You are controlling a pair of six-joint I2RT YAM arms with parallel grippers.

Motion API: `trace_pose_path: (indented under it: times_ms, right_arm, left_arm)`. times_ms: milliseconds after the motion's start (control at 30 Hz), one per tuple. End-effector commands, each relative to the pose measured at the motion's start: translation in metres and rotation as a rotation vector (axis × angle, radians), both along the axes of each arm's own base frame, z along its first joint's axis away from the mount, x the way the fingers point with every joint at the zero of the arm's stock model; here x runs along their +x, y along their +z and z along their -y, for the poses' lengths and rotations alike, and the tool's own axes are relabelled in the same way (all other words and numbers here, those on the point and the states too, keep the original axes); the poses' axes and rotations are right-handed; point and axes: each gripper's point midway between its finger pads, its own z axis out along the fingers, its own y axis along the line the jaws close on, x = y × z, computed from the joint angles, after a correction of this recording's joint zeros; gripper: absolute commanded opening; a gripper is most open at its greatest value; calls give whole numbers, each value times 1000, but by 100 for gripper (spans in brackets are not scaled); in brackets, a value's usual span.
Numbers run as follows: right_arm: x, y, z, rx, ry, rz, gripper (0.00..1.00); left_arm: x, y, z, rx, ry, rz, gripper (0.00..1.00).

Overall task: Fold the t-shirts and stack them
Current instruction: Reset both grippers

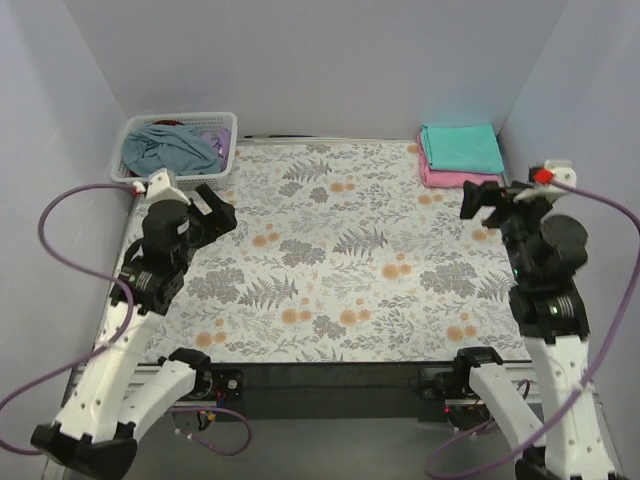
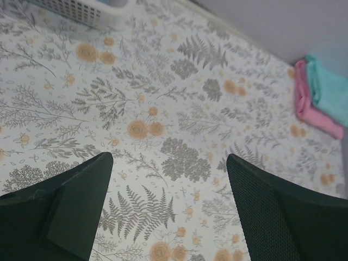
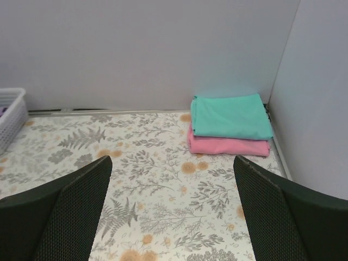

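The teal-green t-shirt (image 1: pixel 460 147) lies folded on top of the folded pink t-shirt (image 1: pixel 452 179) in the far right corner of the table. The stack also shows in the right wrist view, teal (image 3: pixel 231 115) over pink (image 3: pixel 228 145), and at the right edge of the left wrist view, teal (image 2: pixel 329 87) over pink (image 2: pixel 315 111). My left gripper (image 1: pixel 215 208) is open and empty above the table's left side, near the basket (image 2: pixel 168 157). My right gripper (image 1: pixel 484 203) is open and empty, just in front of the stack (image 3: pixel 173 160).
A white lattice basket (image 1: pixel 225 128) stands in the far left corner and holds blue-grey and purple cloth (image 1: pixel 170 148). Its wall shows in both wrist views (image 2: pixel 81 8) (image 3: pixel 11 114). A floral cloth (image 1: pixel 340 260) covers the table. Grey walls close in the back and both sides.
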Motion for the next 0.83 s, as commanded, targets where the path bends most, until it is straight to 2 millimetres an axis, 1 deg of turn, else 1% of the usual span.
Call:
trace_pose_path:
  times_ms: [0,33,67,100,133,167,200,233,267,300,367,500,733,800]
  right_arm:
    - [-61,-12,-15,22,124,29,98]
    - [-72,-15,-18,20,153,51,98]
    - [-78,-27,-18,35,154,46,98]
    - [-95,-23,-14,53,143,101,98]
    - [-100,-30,-11,59,131,101,98]
    - [-104,-35,-9,61,119,104,98]
    - [-106,-47,-5,67,99,95,98]
    - [-107,-54,-5,71,96,83,98]
    - [-109,-57,-5,71,99,85,98]
    - [-107,-65,-8,73,111,70,98]
    - [-106,-67,-8,75,114,71,98]
    - [-102,-70,-6,57,98,65,98]
    - [-98,-82,-5,50,94,58,98]
    - [-97,-82,-7,52,102,61,98]
  left_arm:
    - [-37,25,-27,-44,113,44,86]
    - [-51,36,-35,-72,138,101,86]
    - [-58,36,-38,-91,157,115,86]
    - [-65,39,-42,-127,180,142,86]
    - [-77,48,-46,-160,185,196,86]
    - [-81,41,-47,-168,181,206,86]
    - [-85,41,-48,-177,176,227,86]
    - [-93,46,-51,-195,176,280,86]
    - [-94,36,-54,-190,192,278,86]
    - [-97,35,-57,-195,203,289,86]
    - [-103,36,-62,-205,219,321,86]
    - [-104,32,-70,-202,262,328,86]
    - [-100,18,-71,-192,278,305,87]
    - [-98,14,-70,-188,279,301,88]
